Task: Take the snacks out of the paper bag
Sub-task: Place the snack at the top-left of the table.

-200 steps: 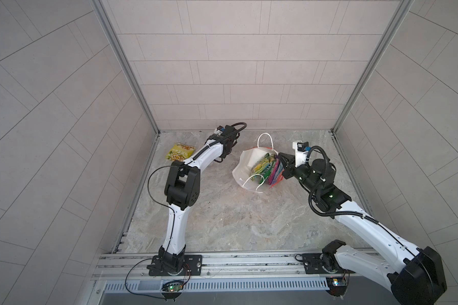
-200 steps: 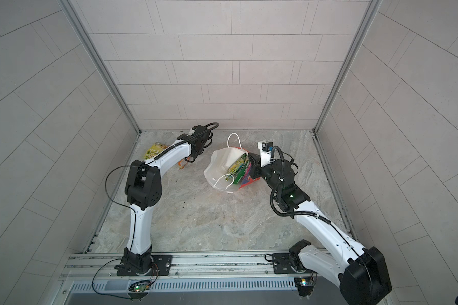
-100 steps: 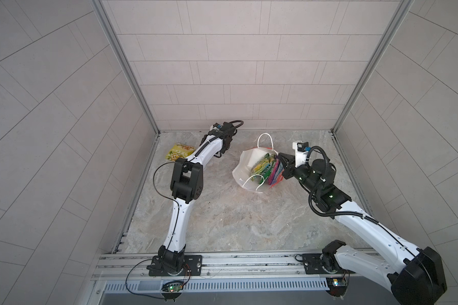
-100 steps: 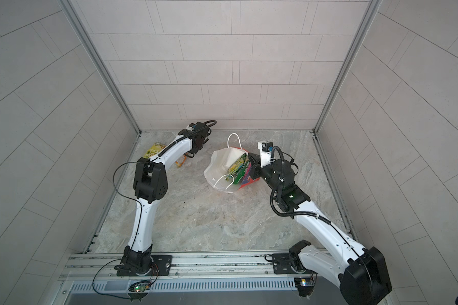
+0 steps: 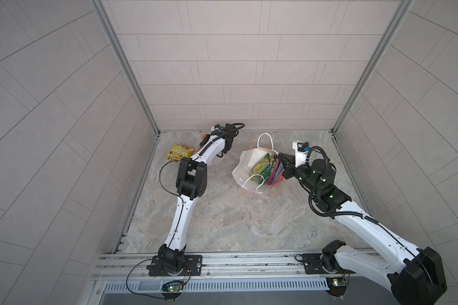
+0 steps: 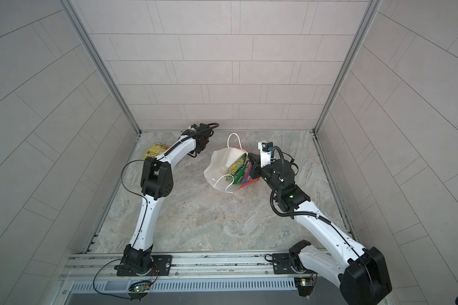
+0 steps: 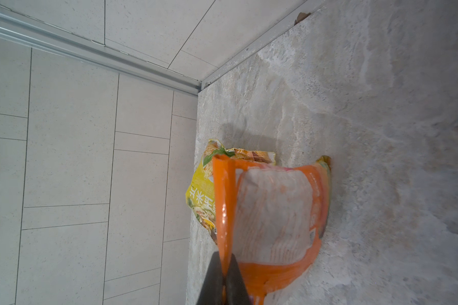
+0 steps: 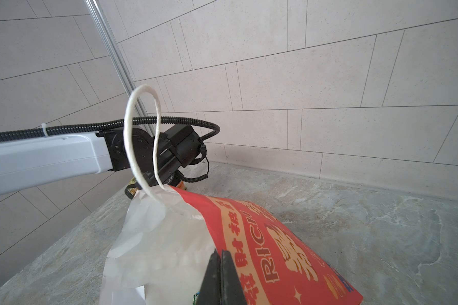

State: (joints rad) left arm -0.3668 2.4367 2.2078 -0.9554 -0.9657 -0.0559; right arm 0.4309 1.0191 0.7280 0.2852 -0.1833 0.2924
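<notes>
Entry, both arms.

My left pincer: jaws pressed together on one edge of the pink-orange packet. The packet runs out from the fingertips, its pale panel facing the wrist camera. I hold it near the far left corner of the worktop. Past it, the printed yellow packet lies flat by the left edge. The held packet overlaps it in the wrist view; whether they touch I cannot tell. In both top views my left arm hides most of the held packet.

My right pincer: jaws closed on the rim of the paper bag, red face outward. The bag sits mid-worktop toward the far edge, leaning, mouth gaping, white lining showing. The snacks inside are packed against the wall on my right pincer's side, with green-yellow, teal and purple edges visible. One cord handle stands up; the other droops across the mouth.
</notes>
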